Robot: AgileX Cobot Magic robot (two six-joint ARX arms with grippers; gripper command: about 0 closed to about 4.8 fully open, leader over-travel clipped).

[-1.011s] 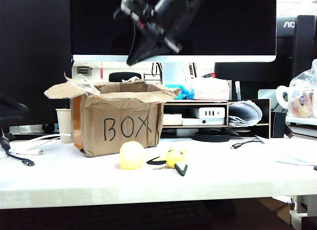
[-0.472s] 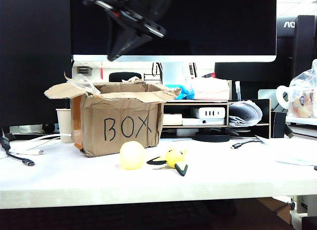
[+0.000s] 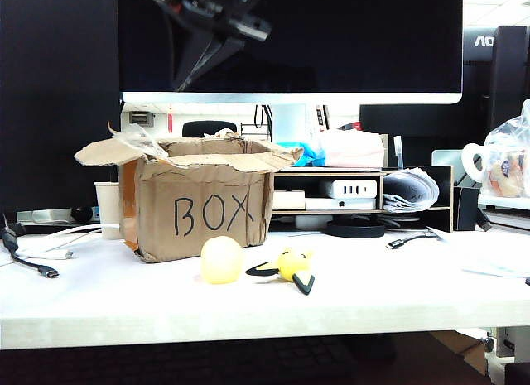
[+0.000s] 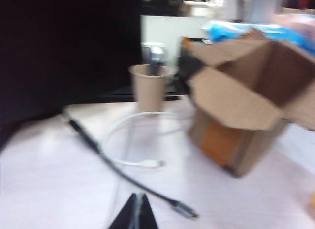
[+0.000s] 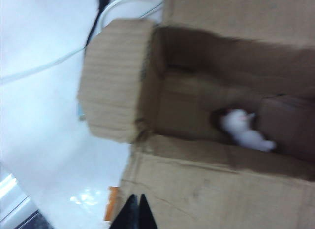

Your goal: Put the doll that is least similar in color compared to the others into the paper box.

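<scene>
In the exterior view the paper box point(image 3: 203, 203), brown and ragged with torn flaps and "BOX" in black marker on its front, stands on the white tabletop point(image 3: 373, 286). Two yellow toys lie in front of it: one pale yellow ball point(image 3: 221, 260) and one bright yellow toy with black tips point(image 3: 291, 266). The right gripper point(image 3: 199, 62) hangs high above the box's left side, dark against the monitor point(image 3: 331, 37), its jaws drawn together to a point and holding nothing. The doll is hidden from this view.

The left wrist view, blurred, shows the left gripper point(image 4: 134, 214) with its jaws pressed shut and empty above the tabletop. Ahead of them lie one black cable point(image 4: 98, 155) and one white cable point(image 4: 133, 162); beyond stand one paper cup point(image 4: 148, 88) and, off to the side, the box.

Only the right wrist view looks into the box. One doll point(image 5: 242, 130), small, lumpy and whitish, lies on the box floor, well beyond the closed jaws and not touching them.
</scene>
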